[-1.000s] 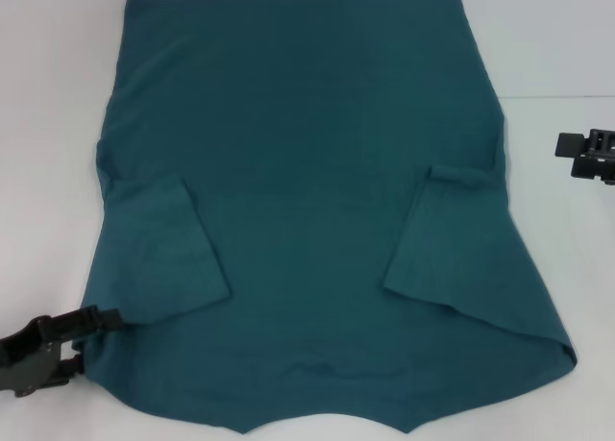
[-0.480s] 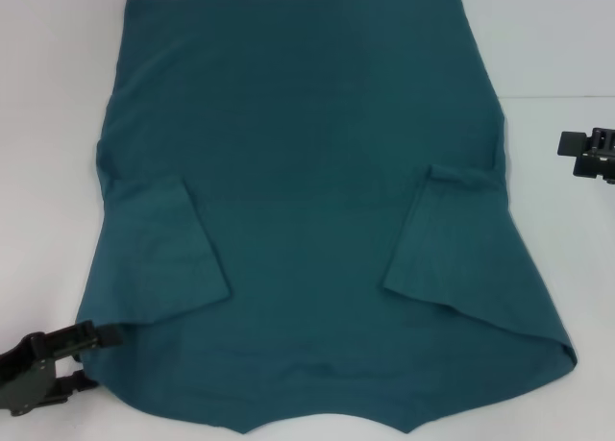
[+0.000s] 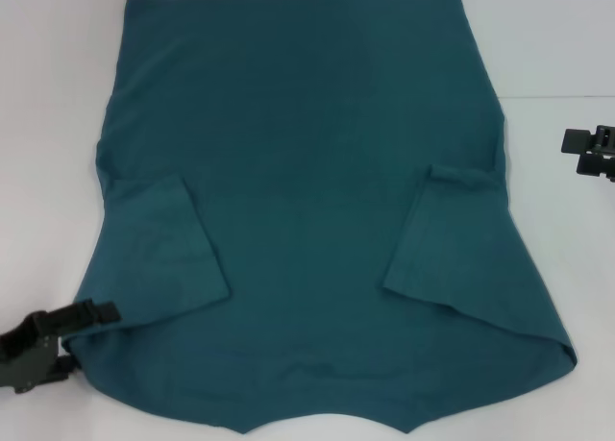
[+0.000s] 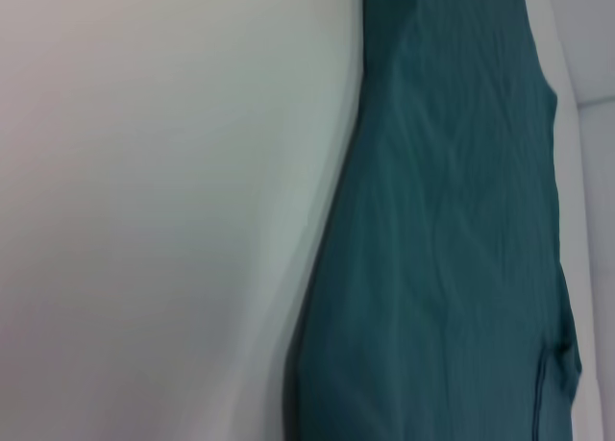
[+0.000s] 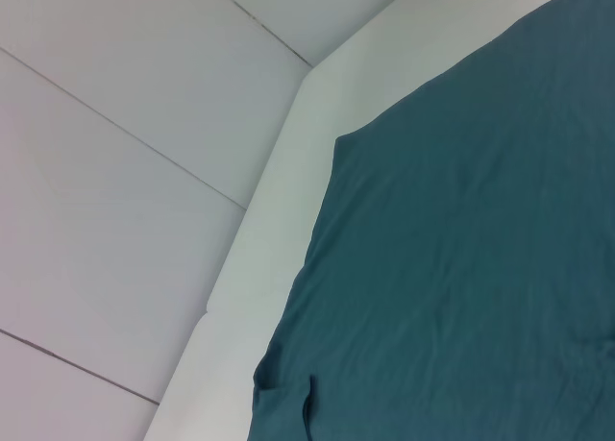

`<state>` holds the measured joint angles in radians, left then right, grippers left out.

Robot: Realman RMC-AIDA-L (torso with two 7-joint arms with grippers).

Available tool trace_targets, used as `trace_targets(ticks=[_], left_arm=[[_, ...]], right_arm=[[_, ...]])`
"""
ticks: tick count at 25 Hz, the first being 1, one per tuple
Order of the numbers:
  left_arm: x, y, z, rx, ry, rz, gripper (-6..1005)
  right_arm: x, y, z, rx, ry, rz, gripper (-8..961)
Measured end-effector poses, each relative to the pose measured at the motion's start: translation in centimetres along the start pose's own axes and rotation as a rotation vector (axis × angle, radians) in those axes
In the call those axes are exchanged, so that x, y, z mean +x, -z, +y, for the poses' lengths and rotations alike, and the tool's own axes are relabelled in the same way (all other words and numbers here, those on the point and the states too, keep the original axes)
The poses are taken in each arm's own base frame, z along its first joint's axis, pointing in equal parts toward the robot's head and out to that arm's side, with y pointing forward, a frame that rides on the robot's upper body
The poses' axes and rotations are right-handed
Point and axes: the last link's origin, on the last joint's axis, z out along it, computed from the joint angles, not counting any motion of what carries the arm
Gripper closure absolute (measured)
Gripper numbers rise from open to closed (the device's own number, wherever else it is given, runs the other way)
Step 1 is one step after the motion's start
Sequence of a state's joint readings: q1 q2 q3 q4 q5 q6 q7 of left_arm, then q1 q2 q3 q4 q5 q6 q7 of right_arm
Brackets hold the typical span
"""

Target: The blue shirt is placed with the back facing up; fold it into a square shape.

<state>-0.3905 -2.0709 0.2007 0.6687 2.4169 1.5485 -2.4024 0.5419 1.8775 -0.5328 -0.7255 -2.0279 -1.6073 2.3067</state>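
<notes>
The blue shirt point(image 3: 307, 201) lies spread flat on the white worktop point(image 3: 557, 37), plain side up, filling most of the middle of the head view. Both short sleeves are already folded inward onto the body, one at lower left of the frame point(image 3: 168, 254) and one at right of centre point(image 3: 447, 239), which narrows the cloth toward a rectangle, a sensible start for a square fold.

The left gripper point(image 3: 91, 314) sits at the lower left of the frame, right at the shirt's outer edge near the shoulder corner, probably placed there to pick up that edge for the next fold. Its fingers are parted, but whether they have any cloth between them cannot be told from these views. The left wrist view shows only the shirt's long side edge against bare worktop.

The right gripper point(image 3: 588, 151) hangs at the right edge of the frame, apart from the fabric and holding nothing; its finger opening cannot be made out.
</notes>
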Motion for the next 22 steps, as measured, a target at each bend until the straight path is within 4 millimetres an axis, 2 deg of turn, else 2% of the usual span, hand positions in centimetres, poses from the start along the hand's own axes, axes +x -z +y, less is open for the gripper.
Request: trace_targets(ticks=[8,22], left_arm=[[1.1,1.0,-0.2,-0.022,0.03,0.101,103],[0.6,0.7,-0.2,-0.004,0.009,0.054,107]], right_arm=[[0.0,0.3,-0.1,0.003,-0.001,-0.007,136],[-0.2,0.4,-0.1,0.004,-0.001,-0.014,136]])
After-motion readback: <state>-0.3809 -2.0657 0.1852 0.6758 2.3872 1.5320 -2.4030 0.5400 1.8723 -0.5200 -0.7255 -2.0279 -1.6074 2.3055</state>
